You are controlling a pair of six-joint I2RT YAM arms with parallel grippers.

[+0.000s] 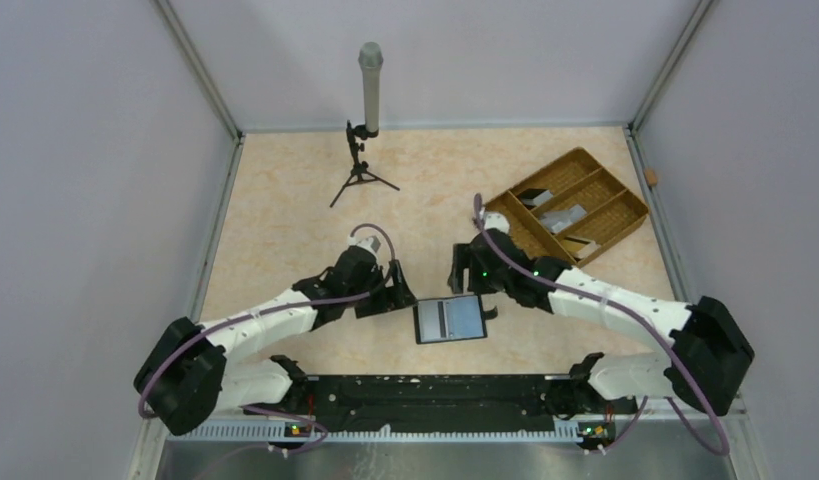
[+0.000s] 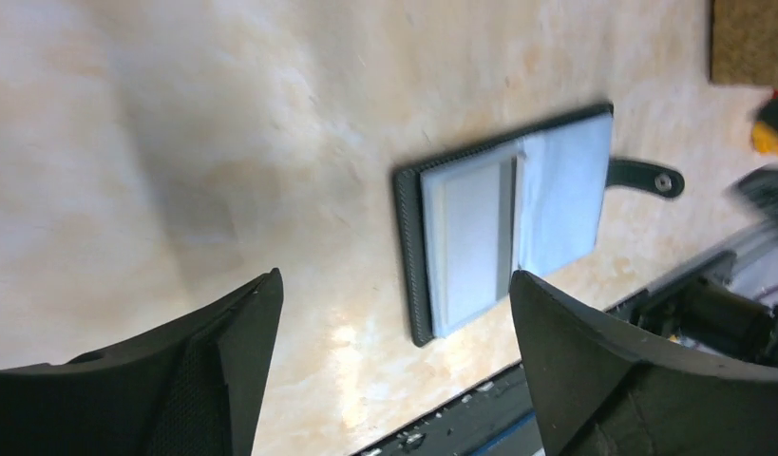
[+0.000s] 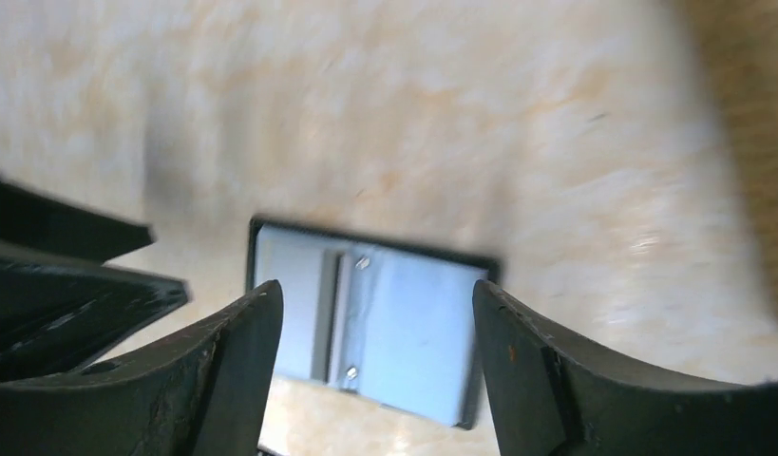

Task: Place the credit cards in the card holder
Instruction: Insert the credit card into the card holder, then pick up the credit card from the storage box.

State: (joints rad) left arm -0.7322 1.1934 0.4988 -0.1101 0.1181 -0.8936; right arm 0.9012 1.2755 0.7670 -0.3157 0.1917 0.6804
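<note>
Closest to the lens, the left gripper (image 2: pixel 394 280) shows its two black fingers spread wide with nothing between them. The right gripper (image 3: pixel 375 290) looks the same, apart and empty. Both hover by the small black bifold card holder with pale blue lining (image 1: pixel 450 320). It lies open and flat on the beige marbled table (image 1: pixel 285 200), between the two grippers and just beyond the black mounting rail (image 1: pixel 435 395) at the near edge. Its short black clasp tab (image 2: pixel 646 178) sticks out toward the right arm.

As I judge it, the job has hardly begun. The thin pale grey and dark credit cards (image 1: pixel 563 215) that I can make out sit in the compartments of the brown woven divided tray (image 1: pixel 615 180) at the far right. A pale grey panel on one half of the holder could be a card already seated or only lining; I cannot tell. A pick from the tray looks like the next step, likely for the right arm.

Room is tight near the rail and around the tray, which sits close to the right wall. To the left and in the centre I have open tabletop, with only the grey microphone on its black tripod (image 1: pixel 370 90) well back.
</note>
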